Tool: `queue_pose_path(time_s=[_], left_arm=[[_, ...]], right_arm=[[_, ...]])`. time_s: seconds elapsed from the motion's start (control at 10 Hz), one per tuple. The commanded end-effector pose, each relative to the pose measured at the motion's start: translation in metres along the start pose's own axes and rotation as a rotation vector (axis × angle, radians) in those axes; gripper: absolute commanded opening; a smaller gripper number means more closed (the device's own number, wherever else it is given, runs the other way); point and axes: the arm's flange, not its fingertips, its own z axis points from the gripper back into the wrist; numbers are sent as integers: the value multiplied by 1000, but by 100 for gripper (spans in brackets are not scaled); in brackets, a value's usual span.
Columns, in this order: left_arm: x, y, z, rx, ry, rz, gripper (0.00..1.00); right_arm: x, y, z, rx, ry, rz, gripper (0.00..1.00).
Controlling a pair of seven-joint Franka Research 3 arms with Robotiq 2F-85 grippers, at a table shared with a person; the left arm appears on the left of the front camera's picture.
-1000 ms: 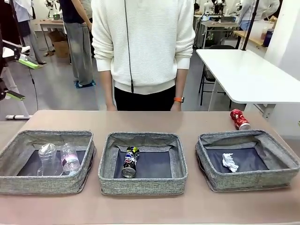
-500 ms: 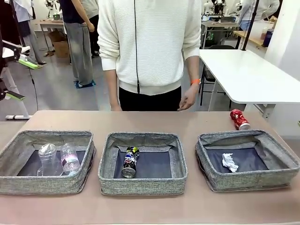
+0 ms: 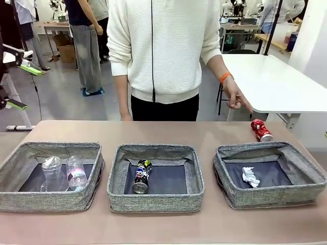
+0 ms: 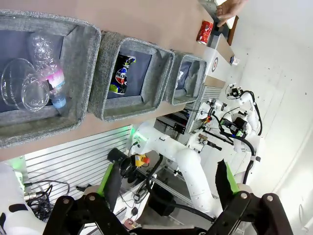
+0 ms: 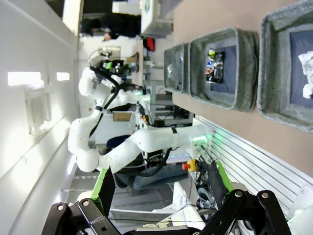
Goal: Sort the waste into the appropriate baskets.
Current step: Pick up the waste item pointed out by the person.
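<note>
Both the left gripper (image 4: 168, 188) and the right gripper (image 5: 159, 183) hang with fingers spread, pinching nothing, well back from the table (image 3: 163, 130). The crushed red can (image 3: 261, 130) lies on the tabletop behind the right basket (image 3: 269, 174), just below the person's hand (image 3: 236, 97), whose face is cropped out. The crumpled white paper wad (image 3: 250, 176) lies in that basket.

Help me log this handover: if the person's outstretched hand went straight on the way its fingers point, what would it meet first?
Probably the crushed red can on the table behind the right basket. The hand points down toward it, though depth is hard to judge.
</note>
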Motion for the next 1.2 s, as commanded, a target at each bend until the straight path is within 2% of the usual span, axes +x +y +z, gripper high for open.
queue_pose_path(time_s=[0.0,0.5,0.6,0.7,0.8,0.9,1.0,1.1], left_arm=[[-2,1,4,1,11,-1,100],[-2,1,4,1,11,-1,100],[-2,1,4,1,11,-1,100],[-2,1,4,1,11,-1,100],[-2,1,4,1,11,-1,100],[-2,1,4,1,11,-1,100],[-2,1,4,1,11,-1,100],[-2,1,4,1,11,-1,100]], right_arm=[[1,2,2,18,0,18,100],[0,0,0,0,0,0,100],[20,4,-12,-117,-35,-30,100],[49,9,-35,-323,-57,-68,100],[84,13,-60,-539,-29,-39,100],[120,6,-79,-867,-94,-4,100],[140,-8,-86,-1252,-170,102,100],[164,-19,-81,-1408,-156,198,100]])
